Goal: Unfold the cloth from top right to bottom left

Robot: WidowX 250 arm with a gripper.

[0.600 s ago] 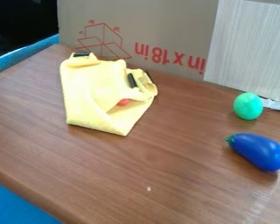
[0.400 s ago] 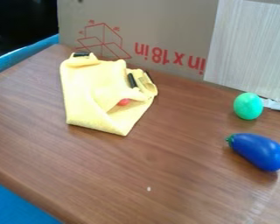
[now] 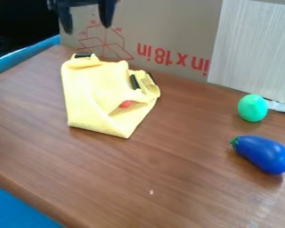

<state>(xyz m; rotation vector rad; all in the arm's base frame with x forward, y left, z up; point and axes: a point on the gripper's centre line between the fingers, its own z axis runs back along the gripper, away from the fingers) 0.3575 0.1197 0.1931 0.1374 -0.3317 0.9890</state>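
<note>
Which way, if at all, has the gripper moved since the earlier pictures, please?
Yes, downward: the gripper now hangs lower, in front of the upper left part of the cardboard.

Robot body, visible portion: dark two-fingered claw (image 3: 87, 27).
The claw presents a near-black finish throughout, with a faint blue-grey cast on the finger at the view's right (image 3: 107, 14). Two fingers of long, blade-like form are noted, each broader at its upper part and narrowing to a blunt, rounded tip. The finger at the view's left (image 3: 65, 18) reads as a plain dark shape with a slightly curved outline. A dark crosspiece (image 3: 82, 2) of the same tone spans the upper part between them, its lower edge nearly straight. A short, dark projection (image 3: 50, 5) stands at the outer side, at the view's left. Finer surface detail cannot be made out.
</note>
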